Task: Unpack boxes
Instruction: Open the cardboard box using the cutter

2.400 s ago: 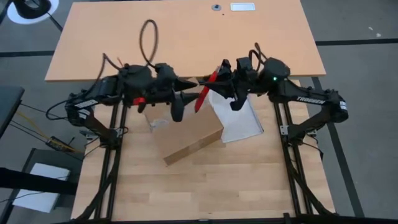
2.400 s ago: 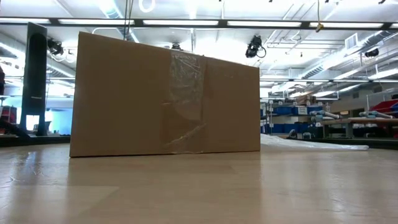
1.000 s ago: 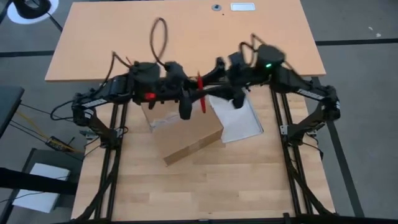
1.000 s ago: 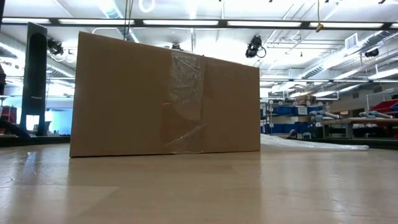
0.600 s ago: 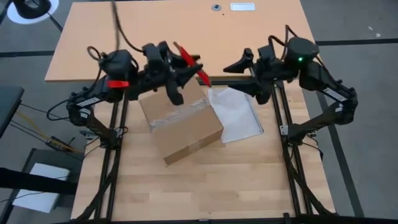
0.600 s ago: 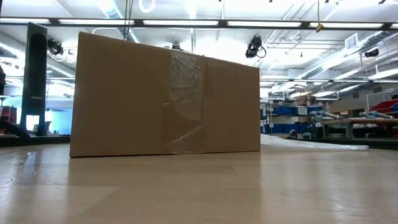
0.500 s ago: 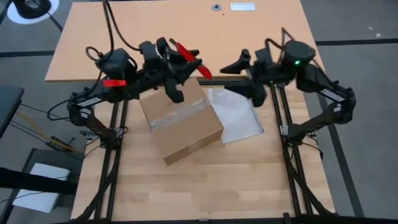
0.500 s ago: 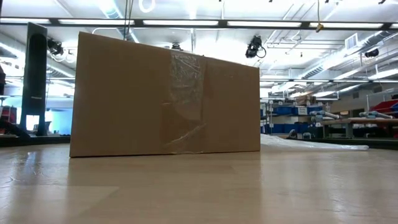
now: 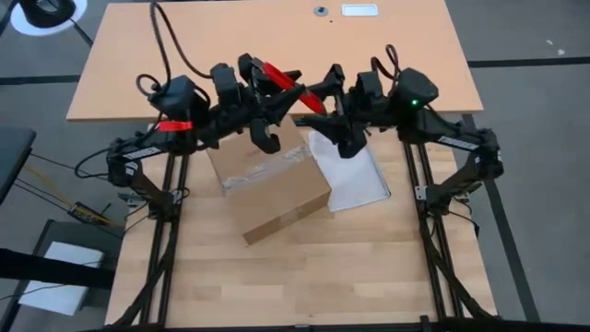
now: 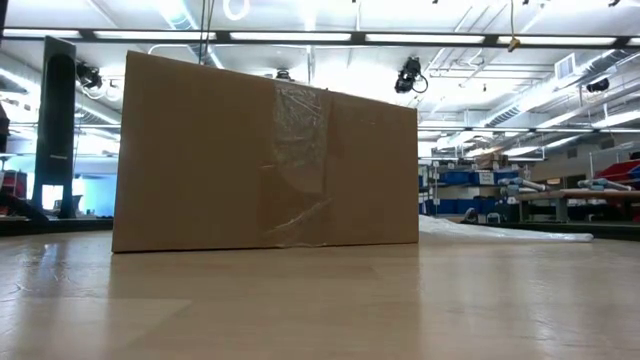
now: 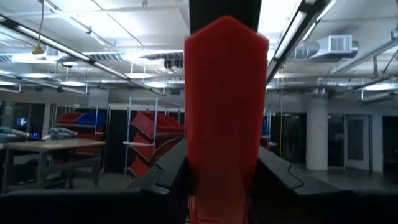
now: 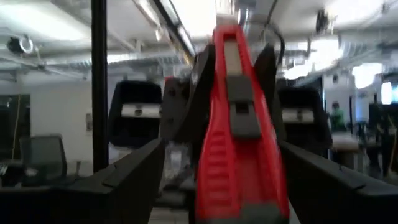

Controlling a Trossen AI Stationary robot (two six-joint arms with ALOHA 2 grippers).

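Passing red cutter [image 9: 279,76] above box [image 9: 269,181]: left hand [image 9: 273,74] clamped on cutter; right hand [image 9: 318,100] spread wide alongside, nothing gripped. Box sealed, mid-surface [image 9: 277,277]. Align blade with tape [image 10: 297,165] before descending.

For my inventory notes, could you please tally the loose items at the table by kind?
Brown cardboard carton: 1
Red utility knife: 1
Clear plastic bag: 1
Total: 3

Carton [image 9: 269,189] mid-table [image 9: 277,277], plastic bag [image 9: 355,175] touching its right side
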